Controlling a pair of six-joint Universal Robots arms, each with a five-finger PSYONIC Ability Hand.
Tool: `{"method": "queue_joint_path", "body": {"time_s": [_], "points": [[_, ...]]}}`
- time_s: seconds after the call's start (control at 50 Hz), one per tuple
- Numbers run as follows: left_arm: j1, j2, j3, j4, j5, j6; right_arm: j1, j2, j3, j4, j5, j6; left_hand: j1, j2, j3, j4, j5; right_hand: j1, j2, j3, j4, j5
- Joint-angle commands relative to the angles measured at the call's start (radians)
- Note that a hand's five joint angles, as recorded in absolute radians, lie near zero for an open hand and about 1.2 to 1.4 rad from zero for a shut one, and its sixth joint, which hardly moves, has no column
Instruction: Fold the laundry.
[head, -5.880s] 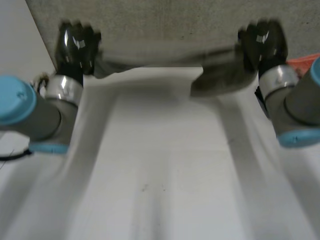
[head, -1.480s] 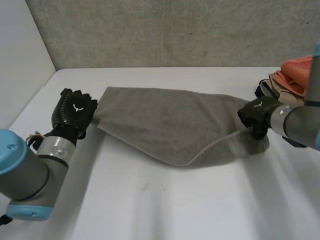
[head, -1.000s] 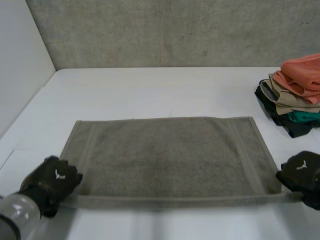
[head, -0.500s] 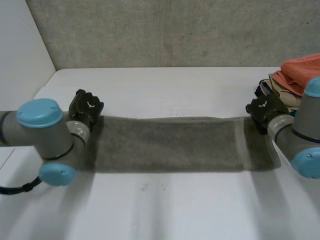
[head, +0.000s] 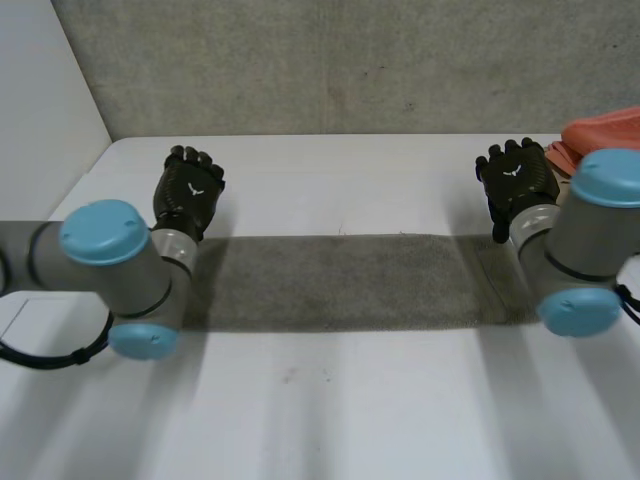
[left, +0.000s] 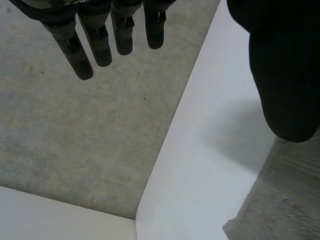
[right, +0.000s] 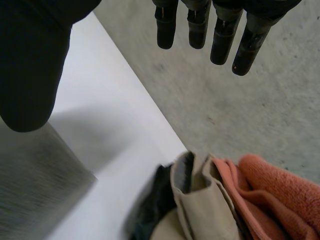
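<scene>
The left hand (head: 190, 192) points away from the robot toward the back wall (head: 350, 60). It sits just past the far edge of the towel (head: 340, 282), at the towel's left end. Its arm comes in from the side and bends at a blue-capped joint, and the wrist covers that end of the cloth. The right hand (head: 515, 180) has the same pose at the towel's right end, with its blue-capped arm over the near right corner. The fingers of both hands are straight, slightly spread and grasp nothing.

The towel is grey. It lies flat as a long, narrow strip across the middle of the tabletop (head: 340, 410), running between the two arms.

In the left wrist view, the fingers (left: 97, 42) hang straight in front of the wall, with the thumb (left: 282, 75) set apart from them. One corner of the towel (left: 285, 205) lies on the tabletop below the thumb and does not touch the hand. In the right wrist view, the fingers (right: 220, 40) are just as straight. The towel's end (right: 30, 185) lies under the thumb. A pile of clothes (right: 210, 205) sits beyond it, with black, beige and orange pieces. From the head view only the orange top of this pile and a bit of beige under it show, behind the right arm.

The tabletop is white and smooth. The back wall is rough grey concrete, and a plain white panel closes off the left side.
</scene>
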Motion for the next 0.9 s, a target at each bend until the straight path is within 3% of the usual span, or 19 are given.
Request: {"method": "queue_joint_path", "body": {"time_s": [0.02, 0.18, 0.24, 0.52, 0.58, 0.62, 0.9], "points": [[-0.01, 0.238, -0.25, 0.005, 0.001, -0.136, -0.024, -0.246, 0.242, 0.12, -0.146, 0.104, -0.018, -0.032, -0.039, -0.03, -0.048, -0.029, -0.049, -0.044, -0.066, -0.069], [-0.024, 0.341, -0.404, 0.051, 0.012, -0.432, -0.156, -0.304, 0.383, 0.244, -0.209, 0.107, -0.018, -0.032, -0.039, -0.03, -0.048, 0.26, 0.24, 0.245, 0.223, 0.22], [-0.024, 0.34, -0.421, 0.071, 0.02, -0.474, -0.169, -0.301, 0.415, 0.238, -0.223, 0.104, -0.017, -0.031, -0.038, -0.029, -0.048, 0.29, 0.269, 0.274, 0.253, 0.249], [-0.013, 0.335, -0.429, 0.085, 0.023, -0.478, -0.199, -0.166, 0.428, 0.08, -0.234, 0.098, -0.018, -0.032, -0.039, -0.03, -0.048, 0.431, 0.41, 0.415, 0.393, 0.39], [-0.014, 0.338, -0.43, 0.085, 0.023, -0.477, -0.208, -0.119, 0.411, 0.054, -0.237, 0.096, -0.018, -0.032, -0.039, -0.03, -0.048, 0.659, 0.638, 0.643, 0.621, 0.618], [-0.014, 0.34, -0.433, 0.085, 0.023, -0.477, -0.211, -0.093, 0.389, 0.055, -0.237, 0.09, -0.018, -0.032, -0.039, -0.03, -0.048, 1.191, 1.17, 1.175, 1.154, 1.15], [-0.019, 0.383, -0.452, 0.085, 0.02, -0.477, -0.378, -0.235, 0.442, 0.049, -0.218, -0.023, -0.018, -0.032, -0.039, -0.03, -0.048, 1.193, 1.173, 1.177, 1.156, 1.152]]}}
